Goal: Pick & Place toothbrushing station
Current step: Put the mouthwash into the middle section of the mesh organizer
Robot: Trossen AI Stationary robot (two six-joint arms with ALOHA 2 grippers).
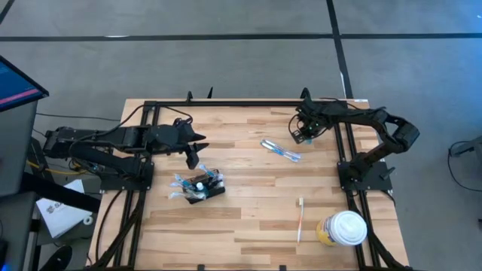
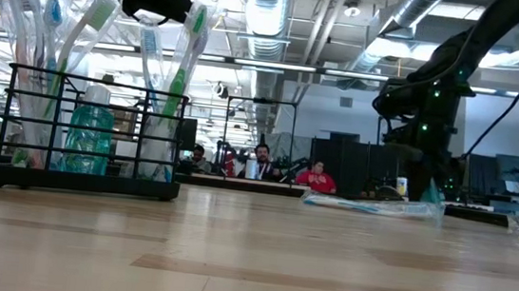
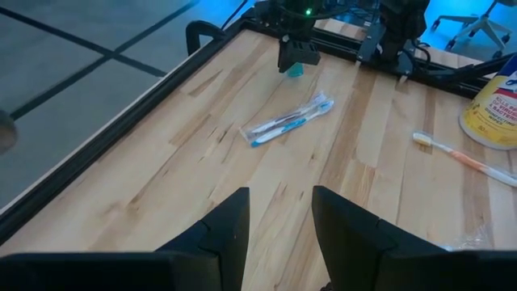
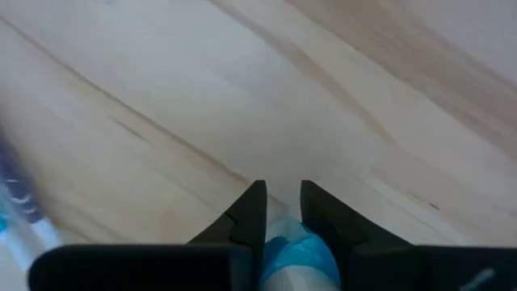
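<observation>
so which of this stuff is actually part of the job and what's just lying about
Part of the job:
- black holder box, stocked with toothbrushes
- right claw, shut on a small teal item
- left claw, open just above the box
- wrapped toothbrushes
- loose orange toothbrush

Lying about:
- white-lidded yellow cup

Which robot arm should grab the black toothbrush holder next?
Left, probably. The left tool is open, empty and just beside the black holder. The right tool is far off on the other side and already pinches a blue thing.
</observation>
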